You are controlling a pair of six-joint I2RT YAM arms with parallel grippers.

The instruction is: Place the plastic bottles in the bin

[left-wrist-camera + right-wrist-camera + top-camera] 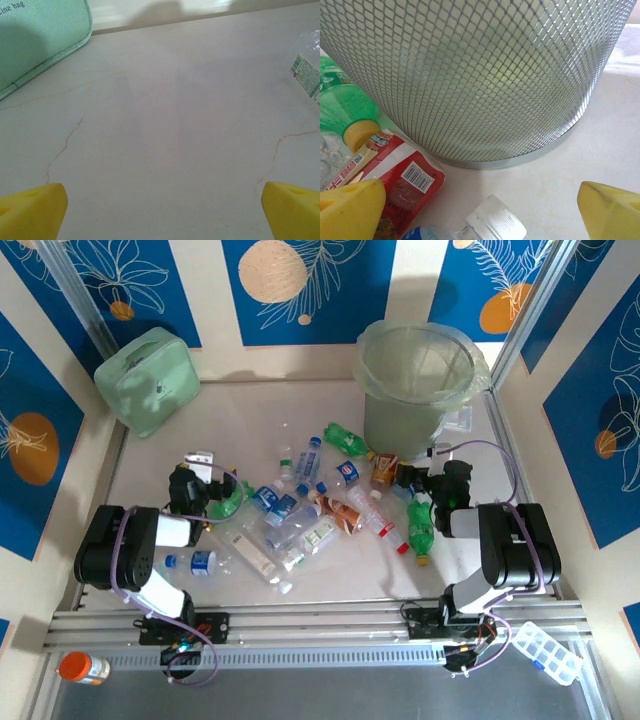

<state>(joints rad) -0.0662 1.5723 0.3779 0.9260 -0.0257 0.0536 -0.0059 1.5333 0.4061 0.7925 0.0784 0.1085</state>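
Several crushed plastic bottles (310,510) lie heaped mid-table, clear with blue labels, some green (421,525), one red-labelled (385,468). The bin (415,380), pale green and bag-lined, stands at the back right. My left gripper (203,475) is open at the heap's left edge; its yellow fingertips (35,210) frame bare table, my left gripper (162,215) holding nothing, and a clear bottle (309,65) sits at the right edge. My right gripper (438,465) is open just before the bin. Its mesh wall (485,75) looms close, with a red-labelled bottle (402,185) and a yellow-capped green bottle (345,112) left of my right gripper (480,212).
A mint-green case (148,378) leans at the back left, its corner also in the left wrist view (35,35). An orange-capped jar (83,668) and a clear compartment box (548,650) lie beyond the front rail. Patterned walls close in the table on three sides.
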